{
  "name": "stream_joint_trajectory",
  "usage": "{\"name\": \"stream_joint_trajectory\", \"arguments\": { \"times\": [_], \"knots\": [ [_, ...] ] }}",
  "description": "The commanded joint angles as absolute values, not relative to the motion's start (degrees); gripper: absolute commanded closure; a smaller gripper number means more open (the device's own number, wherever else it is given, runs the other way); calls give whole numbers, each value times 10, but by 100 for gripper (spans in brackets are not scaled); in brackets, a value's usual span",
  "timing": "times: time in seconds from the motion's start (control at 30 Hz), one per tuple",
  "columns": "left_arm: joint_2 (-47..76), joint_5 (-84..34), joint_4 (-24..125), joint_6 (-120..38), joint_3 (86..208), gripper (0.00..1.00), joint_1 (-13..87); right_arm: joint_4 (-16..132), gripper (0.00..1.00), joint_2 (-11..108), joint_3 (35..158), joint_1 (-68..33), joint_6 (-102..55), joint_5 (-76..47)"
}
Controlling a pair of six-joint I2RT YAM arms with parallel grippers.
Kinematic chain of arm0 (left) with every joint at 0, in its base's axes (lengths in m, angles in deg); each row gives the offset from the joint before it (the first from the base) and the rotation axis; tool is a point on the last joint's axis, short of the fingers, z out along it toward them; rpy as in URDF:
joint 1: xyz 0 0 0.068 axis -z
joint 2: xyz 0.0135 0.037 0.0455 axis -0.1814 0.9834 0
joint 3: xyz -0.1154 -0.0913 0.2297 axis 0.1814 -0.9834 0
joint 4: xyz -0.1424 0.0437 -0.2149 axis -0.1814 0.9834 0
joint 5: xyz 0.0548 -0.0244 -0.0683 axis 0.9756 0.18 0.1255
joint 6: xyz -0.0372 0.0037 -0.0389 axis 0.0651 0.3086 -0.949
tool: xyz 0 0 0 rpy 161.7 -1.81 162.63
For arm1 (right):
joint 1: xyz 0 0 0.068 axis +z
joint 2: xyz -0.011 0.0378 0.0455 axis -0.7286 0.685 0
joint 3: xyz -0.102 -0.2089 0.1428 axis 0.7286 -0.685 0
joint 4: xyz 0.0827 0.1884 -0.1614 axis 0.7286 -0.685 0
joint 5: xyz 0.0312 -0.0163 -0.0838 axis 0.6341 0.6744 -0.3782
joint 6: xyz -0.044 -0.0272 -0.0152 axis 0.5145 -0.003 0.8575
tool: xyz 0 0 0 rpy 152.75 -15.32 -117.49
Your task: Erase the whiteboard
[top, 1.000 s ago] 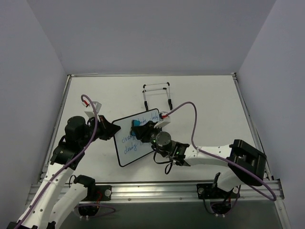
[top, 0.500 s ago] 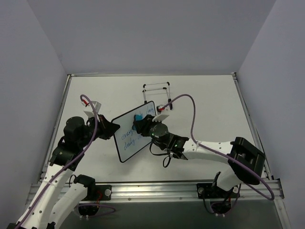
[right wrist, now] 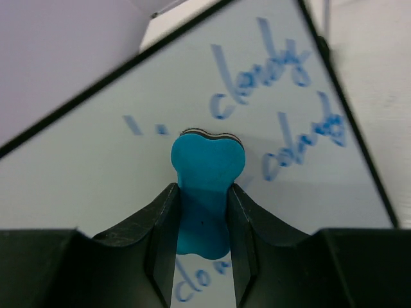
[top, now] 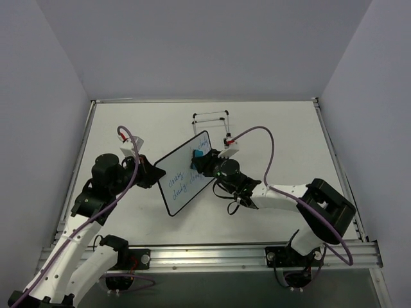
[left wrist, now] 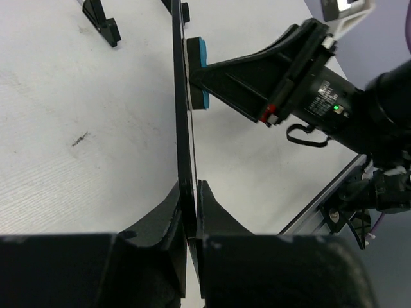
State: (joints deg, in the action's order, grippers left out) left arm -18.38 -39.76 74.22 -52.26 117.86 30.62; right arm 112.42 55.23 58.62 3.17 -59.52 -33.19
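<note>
The whiteboard (top: 186, 174), white with a thin black frame and blue handwriting, is held tilted above the table. My left gripper (top: 156, 174) is shut on its left edge; in the left wrist view the board (left wrist: 182, 115) runs edge-on between my fingers. My right gripper (top: 200, 160) is shut on the small blue eraser (top: 198, 156) and presses it against the board's upper right part. In the right wrist view the eraser (right wrist: 205, 176) sits flat on the board (right wrist: 96, 160) among the blue words. It also shows in the left wrist view (left wrist: 198, 74).
The thin wire easel stand (top: 212, 125) stands behind the board near the table's middle back. Its black feet show in the left wrist view (left wrist: 103, 22). A metal rail (top: 212, 256) runs along the near edge. Grey walls enclose the table.
The board has tilted but stayed about where it was. My right gripper with the eraser has moved up and right across the board toward its top right corner.
</note>
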Motion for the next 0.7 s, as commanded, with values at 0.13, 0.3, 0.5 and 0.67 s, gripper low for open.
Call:
{"name": "stream_joint_trajectory", "arguments": {
  "times": [0.13, 0.3, 0.5, 0.67],
  "knots": [
    [-169, -575, 740, -502, 1195, 98, 337, 1141, 100, 606, 540, -36, -589, -277],
    [-147, -594, 758, -486, 1215, 98, 337, 1101, 100, 547, 576, -17, -569, -267],
    [-121, -626, 772, -467, 1234, 98, 337, 1073, 100, 475, 626, 25, -548, -283],
    [-108, -628, 784, -458, 1242, 98, 337, 1069, 100, 473, 655, 31, -544, -286]
  ]
}}
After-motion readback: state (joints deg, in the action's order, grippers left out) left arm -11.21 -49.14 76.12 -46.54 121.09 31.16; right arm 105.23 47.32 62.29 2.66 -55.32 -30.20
